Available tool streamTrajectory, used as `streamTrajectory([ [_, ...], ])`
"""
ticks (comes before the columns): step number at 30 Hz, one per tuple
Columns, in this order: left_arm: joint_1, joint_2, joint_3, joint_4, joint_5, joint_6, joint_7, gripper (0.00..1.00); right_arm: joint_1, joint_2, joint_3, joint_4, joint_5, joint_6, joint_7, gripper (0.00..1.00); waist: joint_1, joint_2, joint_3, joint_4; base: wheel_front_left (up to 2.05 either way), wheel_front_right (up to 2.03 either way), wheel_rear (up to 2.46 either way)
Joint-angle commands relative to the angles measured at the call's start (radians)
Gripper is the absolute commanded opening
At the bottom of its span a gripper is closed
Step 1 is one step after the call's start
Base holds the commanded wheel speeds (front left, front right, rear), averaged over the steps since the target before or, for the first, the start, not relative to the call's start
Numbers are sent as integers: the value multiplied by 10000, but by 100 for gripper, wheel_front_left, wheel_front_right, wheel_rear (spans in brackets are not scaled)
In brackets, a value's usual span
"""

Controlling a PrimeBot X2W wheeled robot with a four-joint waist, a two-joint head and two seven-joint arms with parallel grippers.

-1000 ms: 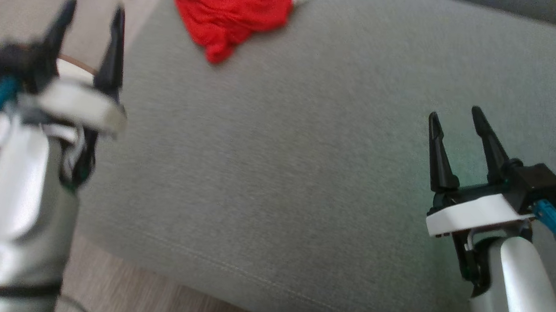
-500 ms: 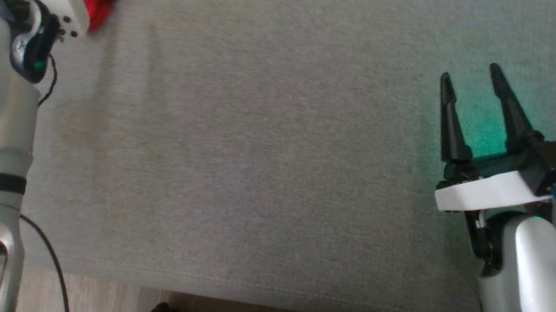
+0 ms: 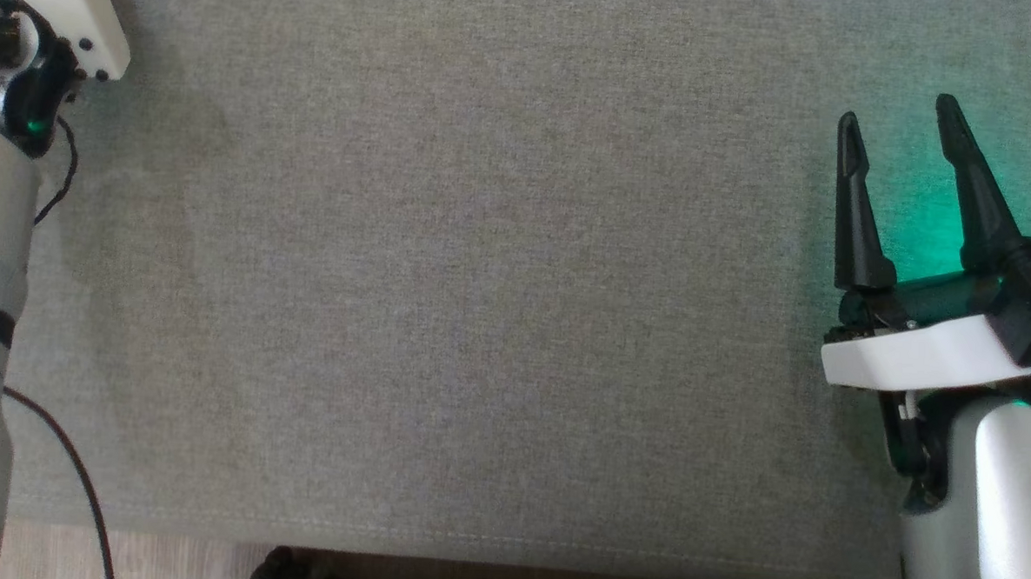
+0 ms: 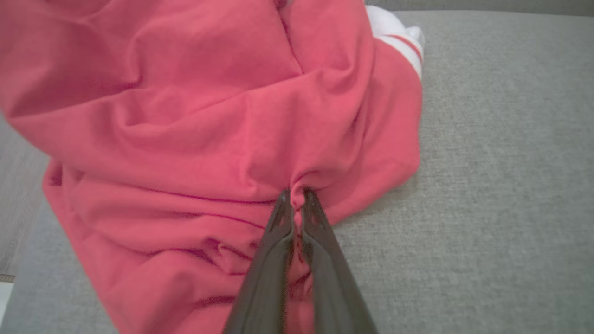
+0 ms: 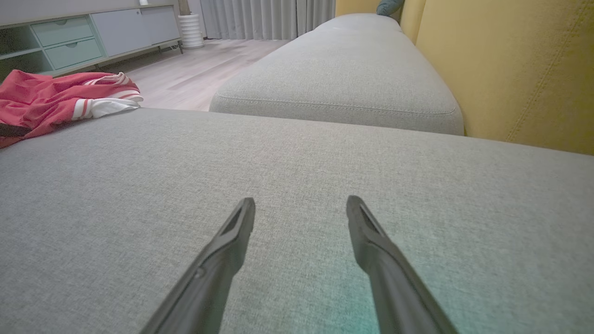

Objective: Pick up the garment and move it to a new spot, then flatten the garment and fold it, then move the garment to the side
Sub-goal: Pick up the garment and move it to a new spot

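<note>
The garment (image 4: 195, 120) is red with a white-and-red striped cuff and lies crumpled on the grey cushion (image 4: 487, 185). In the left wrist view my left gripper (image 4: 297, 197) is shut on a pinched fold of the red cloth near the garment's edge. The right wrist view shows the garment (image 5: 55, 99) at the cushion's far left. My right gripper (image 3: 898, 132) hovers open over bare cushion at the right of the head view, and again in its own view (image 5: 300, 208), with nothing between its fingers. The left arm's wrist (image 3: 49, 8) sits at the head view's top left.
The grey cushion (image 3: 481, 279) spreads wide between the arms, its front seam low in the head view. A second grey cushion (image 5: 338, 79), a yellow backrest (image 5: 524, 69), wood floor (image 5: 199, 69) and a pale cabinet (image 5: 83, 32) lie beyond.
The head camera has swung, so the garment has slipped out past the top left. The left arm reached down to the garment and its fingers closed on a fold. The right gripper stayed open.
</note>
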Motion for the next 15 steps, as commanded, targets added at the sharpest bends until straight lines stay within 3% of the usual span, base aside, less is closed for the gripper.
streamTrajectory([
  [1, -299, 685, 74, -55, -88, 17, -77, 0, 97, -14, 254, -347, -29, 65, -4, 100, -1, 1, -61, 2, 0, 0, 0],
  [15, -810, 1114, -779, 153, 196, 16, -2282, 0, 83, -14, 255, 439, 373, 65, -501, 100, -1, 1, -1560, 170, 0, 0, 0],
])
